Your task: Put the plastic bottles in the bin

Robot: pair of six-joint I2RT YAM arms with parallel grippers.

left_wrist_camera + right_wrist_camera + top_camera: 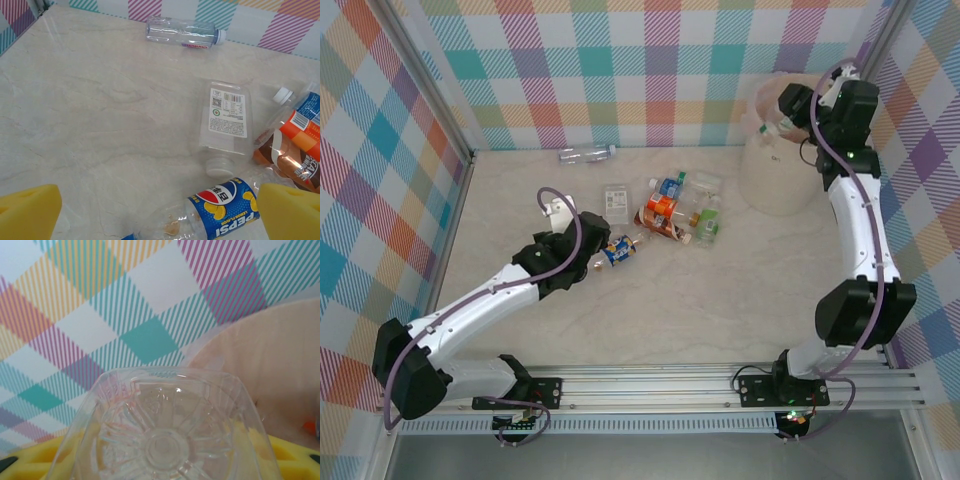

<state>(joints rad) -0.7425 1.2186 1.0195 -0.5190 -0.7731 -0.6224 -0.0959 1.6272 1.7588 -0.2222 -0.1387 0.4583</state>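
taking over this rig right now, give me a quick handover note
Left gripper: open, well above the table, Pepsi bottle below it, not gripped yet.
Right gripper: shut on a clear bottle, raised at the bin.
On the table: long clear bottle at the far edge, flat clear bottle, cluster of bottles mid-table.
Done: cannot tell what is already in the bin.
Left: drop the held bottle in, then clear the rest.

My left hand (157, 220) is open above the nearest bottle (220, 210) — other bottles (670, 212) lie just right; my right hand (778, 120) holds one bottle (160, 430) over the bin (775, 185).
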